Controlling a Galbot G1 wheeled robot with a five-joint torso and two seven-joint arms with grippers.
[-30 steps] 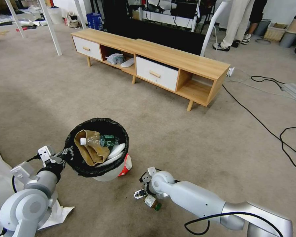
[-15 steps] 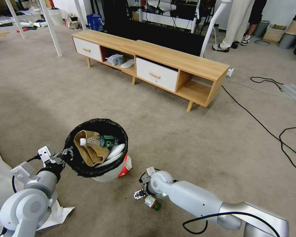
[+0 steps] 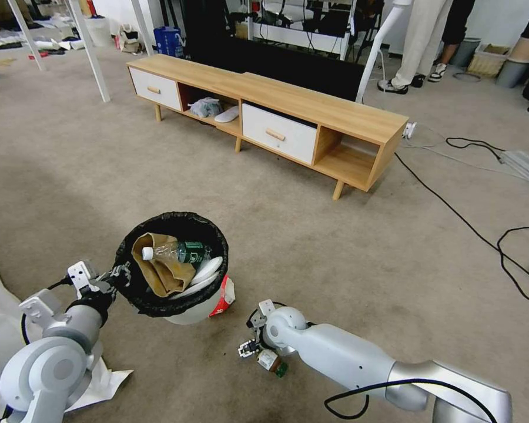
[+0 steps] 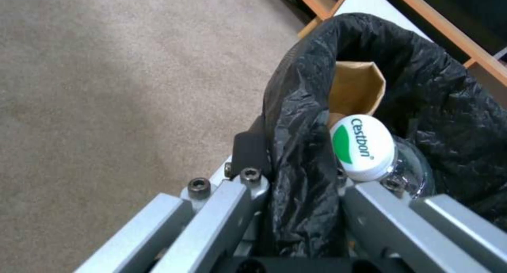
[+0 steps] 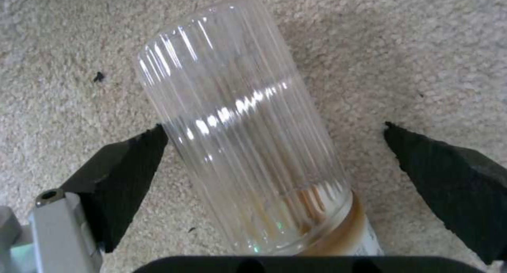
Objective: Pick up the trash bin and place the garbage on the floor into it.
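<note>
While the beige carpet floor spreads wide around the robot, a long wooden TV cabinet with 2 white drawers stands well behind the work, and black cables trail over the carpet on the right. Nearer in, the trash bin, pale-bodied with a crinkled black bag folded over its rim, sits at the lower left of the head view. Inside it lie a brown paper bag, a clear bottle with a green label and white cap, and white pieces against the right wall. A red-white packet shows just beside the bin's right side.

At the bin's left rim, the left gripper is clenched on the bag-covered edge; the left wrist view shows 1 finger outside the black plastic and 1 inside, next to the bottle's cap.

Right of the bin, the right gripper is down at the carpet, released, with its black pads spread to either side of a clear ribbed bottle lying on the floor; 1 pad is at the bottle's side, the other apart from it
</note>
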